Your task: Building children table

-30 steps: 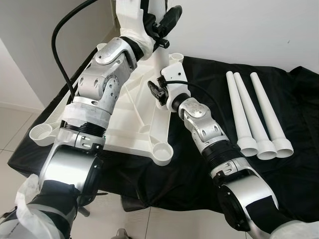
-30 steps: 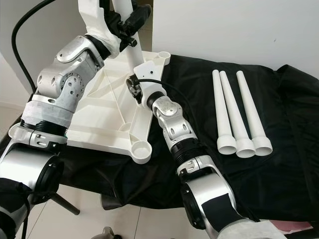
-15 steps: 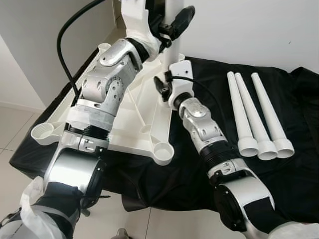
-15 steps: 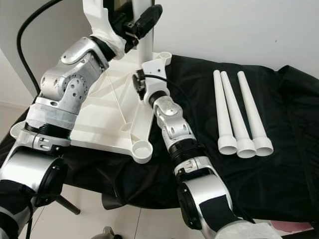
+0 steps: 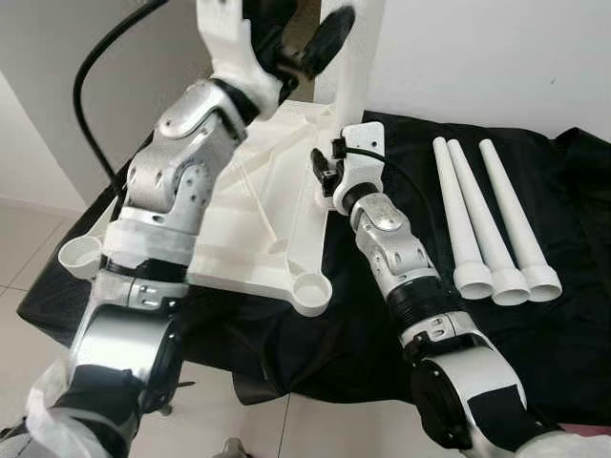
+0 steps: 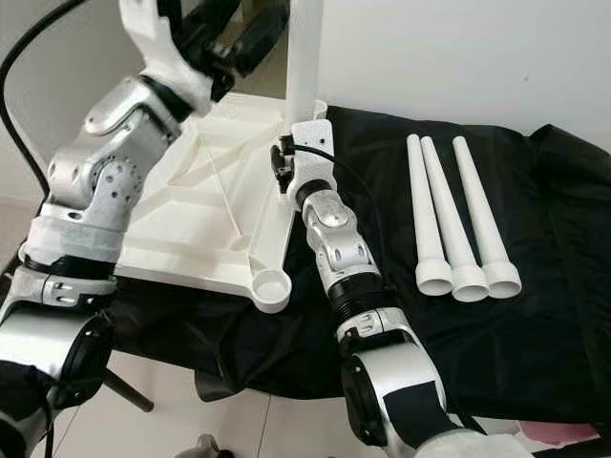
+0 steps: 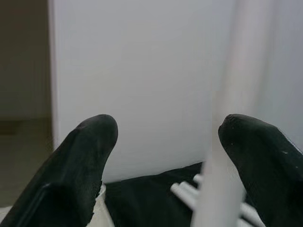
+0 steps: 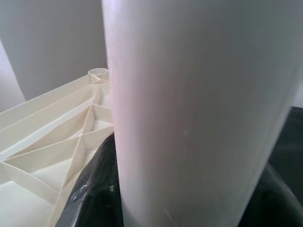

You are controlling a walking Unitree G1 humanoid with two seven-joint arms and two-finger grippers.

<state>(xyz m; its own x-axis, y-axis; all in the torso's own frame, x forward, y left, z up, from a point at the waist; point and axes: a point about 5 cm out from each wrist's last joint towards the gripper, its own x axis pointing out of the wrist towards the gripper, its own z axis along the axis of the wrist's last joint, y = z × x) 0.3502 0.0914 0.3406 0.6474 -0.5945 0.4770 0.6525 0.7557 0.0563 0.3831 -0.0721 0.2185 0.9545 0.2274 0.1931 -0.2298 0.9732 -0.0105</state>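
Tabletop point(image 5: 243, 229): a white plastic tabletop lies upside down on the black cloth, with its ribs facing up. It sits at about 9 o'clock in the eye views. It has round sockets at its corners. One socket point(image 5: 311, 289) is close to the robot. Another socket point(image 5: 78, 254) is at the far left corner.

Upright leg point(image 6: 304, 57): one white leg is held straight up in the air over the tabletop's right edge, at about 12 o'clock.

Right gripper point(image 5: 327, 175): it is down low by the bottom of the upright leg. Its jaws are clamped on the leg. In the right wrist view the leg point(image 8: 199, 113) is very close, with a black finger on each side of it.

Left gripper point(image 5: 310, 43): it is held up high, at about 12 o'clock, next to the top part of the upright leg. Its jaws are apart. In the left wrist view the leg point(image 7: 236, 94) passes just beside one black fingertip point(image 7: 255, 142). I cannot tell if it touches.

Spare legs point(image 5: 487, 224): three more white legs lie side by side on the cloth at about 3 o'clock. Their wide ends point toward the robot. They are well apart from the tabletop.

Cloth point(image 5: 573, 286): black and wrinkled. It covers the desk under everything.

Wall point(image 5: 496, 57): plain white, behind the desk.
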